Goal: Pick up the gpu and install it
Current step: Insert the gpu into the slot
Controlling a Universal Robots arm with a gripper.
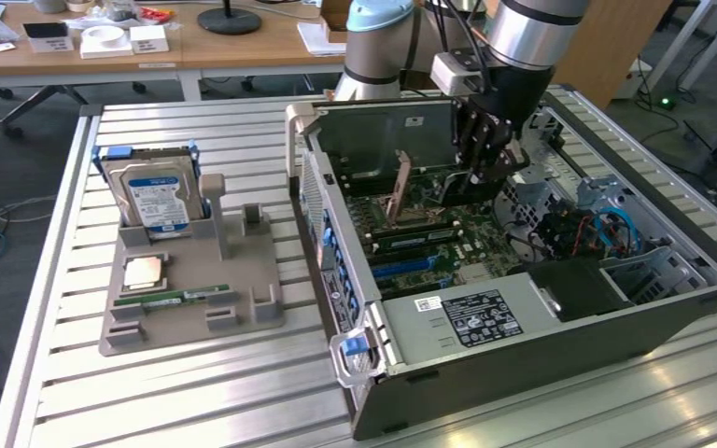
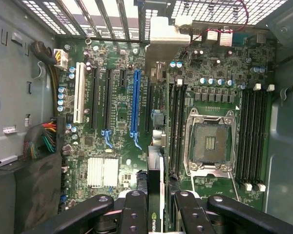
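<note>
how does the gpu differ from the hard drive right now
The gpu is clamped in the gripper above the motherboard inside the case; the hard drive stands upright in the grey stand outside it. The gpu is a thin dark card seen edge-on; the hard drive is a thick silver block with a blue label. Neither is installed yet.
</note>
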